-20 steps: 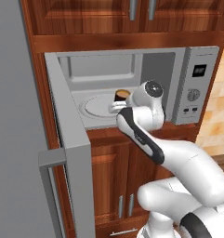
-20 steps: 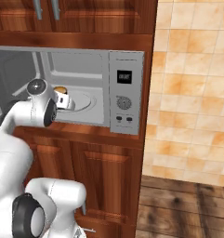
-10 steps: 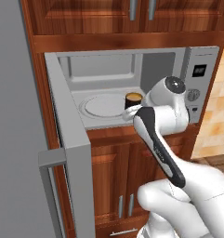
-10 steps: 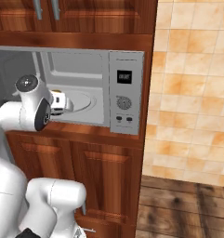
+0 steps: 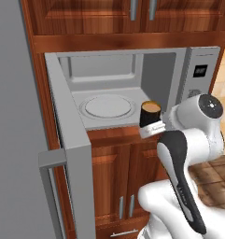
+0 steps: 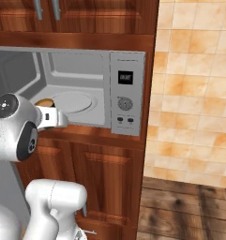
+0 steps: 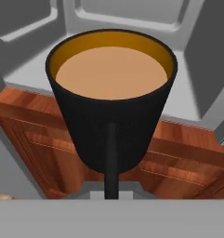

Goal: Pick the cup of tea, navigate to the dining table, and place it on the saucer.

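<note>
Black cup of tea [image 5: 150, 113] held by the gripper [image 5: 151, 130] just outside the open microwave [image 5: 132, 88].

Tan liquid fills the cup nearly to its rim, and it stands upright above the gripper, at the front edge of the microwave's opening and in front of the wooden cabinet [image 5: 114, 177] below. In the hand view the cup's [image 7: 112, 100] thin handle runs straight down to the gripper [image 7: 111, 195], whose jaws are clamped together on it. The round turntable plate [image 5: 108, 107] lies bare inside the oven, to the cup's left in the left base view. The white arm [image 5: 188, 140] rises from below, its elbow bent and the wrist turned toward the oven; the oven's grey door [image 5: 69, 163] hangs swung open at the left. In the right base view the cup [image 6: 45, 103] peeks out behind the arm's round joint, well to the left of the control panel [image 6: 126, 93] and a tiled wall [image 6: 194, 89].
</note>
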Controlling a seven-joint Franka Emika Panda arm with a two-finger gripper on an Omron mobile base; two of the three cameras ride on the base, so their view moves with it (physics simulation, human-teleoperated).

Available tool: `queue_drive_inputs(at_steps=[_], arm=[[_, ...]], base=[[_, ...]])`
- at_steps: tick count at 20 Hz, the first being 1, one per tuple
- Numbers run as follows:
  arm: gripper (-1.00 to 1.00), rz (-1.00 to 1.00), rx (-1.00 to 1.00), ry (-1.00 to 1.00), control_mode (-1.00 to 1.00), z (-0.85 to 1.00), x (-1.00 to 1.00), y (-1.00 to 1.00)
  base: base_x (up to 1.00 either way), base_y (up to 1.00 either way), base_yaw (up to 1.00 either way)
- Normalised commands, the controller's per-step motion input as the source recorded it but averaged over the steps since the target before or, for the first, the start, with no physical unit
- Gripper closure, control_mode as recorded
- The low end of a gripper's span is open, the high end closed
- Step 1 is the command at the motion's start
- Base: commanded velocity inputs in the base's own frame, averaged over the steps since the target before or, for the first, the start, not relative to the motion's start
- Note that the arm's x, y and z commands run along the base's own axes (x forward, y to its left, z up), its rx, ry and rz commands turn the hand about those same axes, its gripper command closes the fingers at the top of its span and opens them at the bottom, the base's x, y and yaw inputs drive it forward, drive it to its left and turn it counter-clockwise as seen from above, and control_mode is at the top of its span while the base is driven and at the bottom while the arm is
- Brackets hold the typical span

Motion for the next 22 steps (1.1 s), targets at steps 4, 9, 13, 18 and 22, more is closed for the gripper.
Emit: queue_drive_inputs(at_steps=[4,9,13,18,22], arm=[[1.00,0.00,0.02,-0.02,-1.00,0.11,-0.81,-0.34],[1.00,-0.01,0.00,-0.01,-1.00,0.12,-0.38,-0.22],[1.00,0.00,0.00,0.00,-1.00,0.00,0.00,0.00],[1.00,0.00,0.00,0.00,1.00,0.00,0.00,0.00],[1.00,0.00,0.00,0.00,1.00,0.00,0.00,0.00]], base=[[0.00,0.00,0.00],[0.00,0.00,0.00],[0.00,0.00,0.00],[-0.08,0.00,0.00],[-0.94,-0.44,-0.16]])
